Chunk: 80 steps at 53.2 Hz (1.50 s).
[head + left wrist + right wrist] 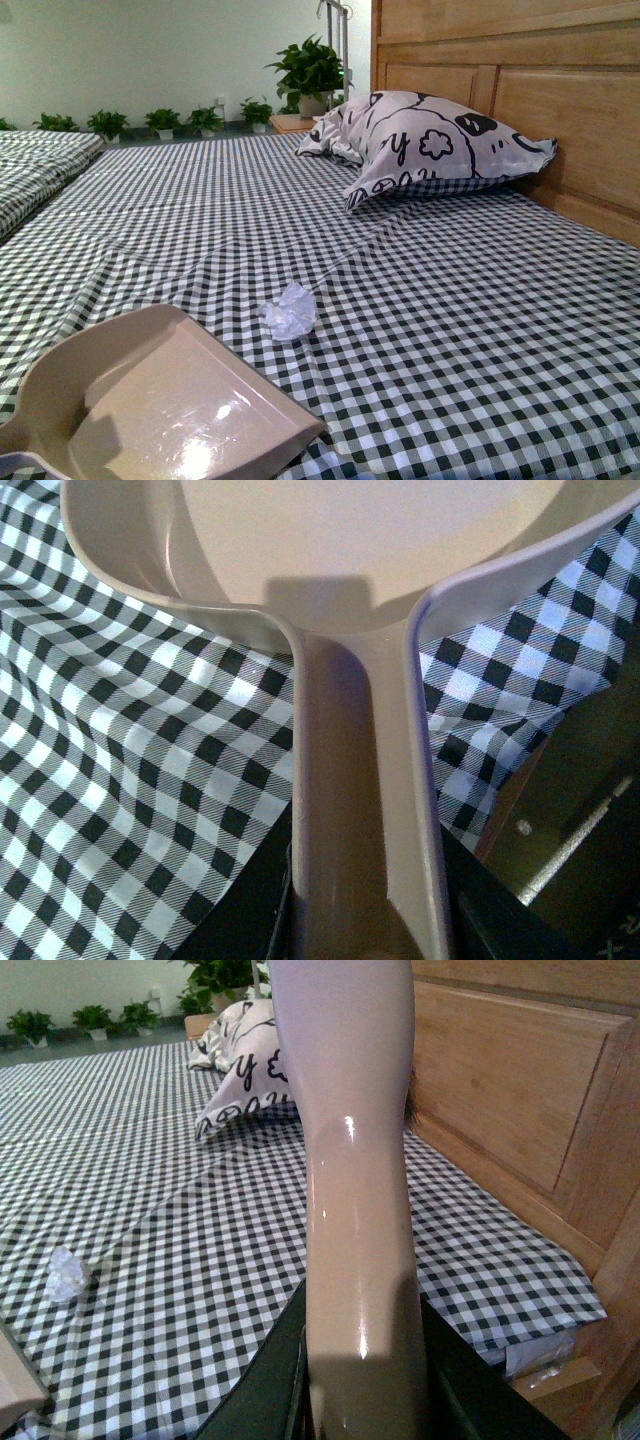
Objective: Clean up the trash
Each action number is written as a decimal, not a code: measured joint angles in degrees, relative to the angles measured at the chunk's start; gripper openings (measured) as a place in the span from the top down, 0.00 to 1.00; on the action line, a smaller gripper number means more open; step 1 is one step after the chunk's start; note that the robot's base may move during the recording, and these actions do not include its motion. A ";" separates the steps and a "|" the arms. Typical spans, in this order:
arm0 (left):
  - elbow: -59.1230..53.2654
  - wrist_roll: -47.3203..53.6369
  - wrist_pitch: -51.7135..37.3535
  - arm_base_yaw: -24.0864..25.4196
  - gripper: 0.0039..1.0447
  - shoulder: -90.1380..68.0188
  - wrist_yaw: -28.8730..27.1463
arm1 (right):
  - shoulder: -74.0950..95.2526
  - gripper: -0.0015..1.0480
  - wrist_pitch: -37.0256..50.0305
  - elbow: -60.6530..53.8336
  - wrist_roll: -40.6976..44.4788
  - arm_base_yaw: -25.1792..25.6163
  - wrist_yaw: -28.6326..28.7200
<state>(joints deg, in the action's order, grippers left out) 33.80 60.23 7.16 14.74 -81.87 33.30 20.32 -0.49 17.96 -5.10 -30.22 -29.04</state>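
Trash (290,312), one crumpled ball of white paper, lies on the bed (450,330), and I work out towards it from my own grip. My left tool (365,925) is closed on the stem of the dustpan (350,540). Its dark jaws sit on either side of the beige stem, and the wide pan spreads out beyond them over the black-and-white checked sheet. My right tool (365,1400) is clamped the same way around a glossy beige handle (355,1160). That handle runs out of the right wrist view, so I cannot tell what is on its far end.

From the front, the dustpan sits at the near left part of the bed, its open lip turned towards the middle and glare on its floor. I cannot tell whether the lip touches the sheet. The paper ball rests just beyond the far end of that lip, near it but apart.

Well beyond, a printed pillow (420,140) leans against the wooden headboard (560,100) along the bed's right edge. Potted plants (310,70) line the wall past the far edge.
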 joint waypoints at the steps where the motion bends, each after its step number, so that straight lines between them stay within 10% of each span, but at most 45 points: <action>1: 0.00 0.04 0.07 -0.02 0.75 -0.04 -0.04 | 0.00 0.81 0.00 0.00 -0.02 0.00 0.00; 30: 0.15 2.03 0.42 -0.02 0.75 -1.88 -1.79 | 0.02 0.81 -0.02 0.00 -0.02 0.00 0.02; 37: 0.15 2.10 0.42 -0.02 0.75 -1.90 -1.84 | 8.09 0.81 -12.66 6.45 -0.07 4.44 10.43; 48: 0.15 2.14 0.46 -0.02 0.75 -1.92 -1.79 | 33.42 0.81 0.79 12.07 2.86 10.54 20.70; 80: 0.17 2.27 0.48 -0.02 0.75 -1.92 -1.79 | 87.38 0.81 15.28 39.30 18.34 3.89 4.00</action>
<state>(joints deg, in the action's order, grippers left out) 33.98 62.50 7.64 14.72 -83.79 31.51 107.70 14.79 57.25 13.23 -26.33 -25.04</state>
